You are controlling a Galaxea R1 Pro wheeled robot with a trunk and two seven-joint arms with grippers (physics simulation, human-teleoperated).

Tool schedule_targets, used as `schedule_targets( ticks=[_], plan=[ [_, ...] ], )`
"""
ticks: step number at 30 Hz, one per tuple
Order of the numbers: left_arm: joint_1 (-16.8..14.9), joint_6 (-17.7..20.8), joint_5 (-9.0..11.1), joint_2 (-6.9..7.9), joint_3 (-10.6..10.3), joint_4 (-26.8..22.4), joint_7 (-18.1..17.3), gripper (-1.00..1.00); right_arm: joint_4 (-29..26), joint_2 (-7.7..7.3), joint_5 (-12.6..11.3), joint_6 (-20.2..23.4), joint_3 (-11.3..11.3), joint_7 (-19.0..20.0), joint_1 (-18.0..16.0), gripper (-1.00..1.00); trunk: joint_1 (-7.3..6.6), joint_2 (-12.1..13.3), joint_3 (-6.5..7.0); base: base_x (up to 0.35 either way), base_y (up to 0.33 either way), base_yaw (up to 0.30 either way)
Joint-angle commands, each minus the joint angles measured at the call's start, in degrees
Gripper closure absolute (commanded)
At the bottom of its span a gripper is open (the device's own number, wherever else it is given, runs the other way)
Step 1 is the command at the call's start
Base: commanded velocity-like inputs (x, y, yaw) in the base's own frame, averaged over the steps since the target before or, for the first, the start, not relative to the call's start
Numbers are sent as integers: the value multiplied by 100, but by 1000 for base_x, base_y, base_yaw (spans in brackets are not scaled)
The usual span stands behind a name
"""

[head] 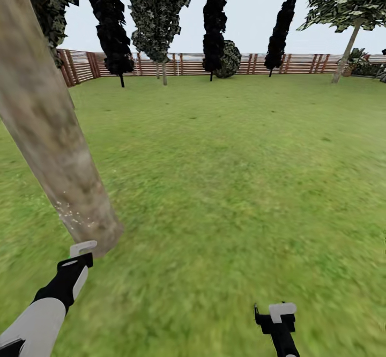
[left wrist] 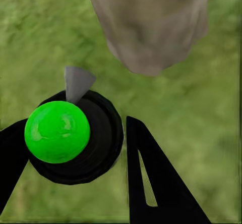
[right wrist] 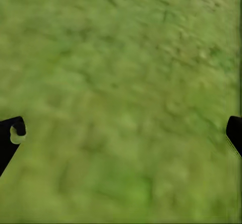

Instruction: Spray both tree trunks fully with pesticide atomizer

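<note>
A thick, mottled grey-tan tree trunk [head: 48, 132] leans across the left of the head view, with pale specks low on its bark near the base [head: 72, 215]. My left gripper [head: 80, 255] sits just in front of that base. In the left wrist view it [left wrist: 78, 130] is shut on the pesticide atomizer [left wrist: 58, 131], a black round body with a bright green ball on top and a grey nozzle [left wrist: 76, 81] pointing toward the trunk [left wrist: 151, 22]. My right gripper [head: 276, 314] hangs open over bare grass [right wrist: 121, 108]. A second pale-trunked tree [head: 346, 51] stands far right.
Green lawn [head: 225, 175] stretches ahead to a brown slat fence [head: 187, 63]. Several dark narrow cypresses [head: 214, 19] and a round bush [head: 231, 59] line the fence. A grey-green tree [head: 158, 8] stands at the back.
</note>
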Motion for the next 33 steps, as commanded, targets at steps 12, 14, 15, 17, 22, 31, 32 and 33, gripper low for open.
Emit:
schedule_targets(
  ticks=[12,14,15,17,22,31,32,33],
  plan=[
    [-3,42,-52,-90,13,-4,7,100,4,9,54,8,28,-59,-2,-100,-1,-2,-5,193,-229,262],
    [-3,42,-52,-98,13,-2,7,100,3,9,55,8,28,-59,-2,-100,-1,-2,-5,232,-204,278],
    [-3,42,-55,-100,13,-3,7,100,3,9,57,8,28,-59,-2,-100,-1,-2,-5,232,-203,278],
    [-3,42,-59,-101,13,-1,7,100,4,9,55,8,28,-59,-2,-100,-1,-2,-5,232,-203,221],
    [-3,42,-60,-102,13,-1,7,100,4,9,53,8,28,-59,-2,-100,-1,-2,-5,222,-206,22],
    [-3,42,-58,-103,13,-4,7,100,11,9,60,8,28,-59,-2,-100,-1,-2,-5,162,-234,93],
    [-3,42,-59,-104,11,-3,7,100,10,9,60,8,28,-59,-2,-100,-1,-2,-5,137,-246,270],
    [-3,42,-58,-103,12,-5,7,100,11,12,60,8,28,-59,-2,-100,-1,-2,-5,135,-248,274]
  ],
)
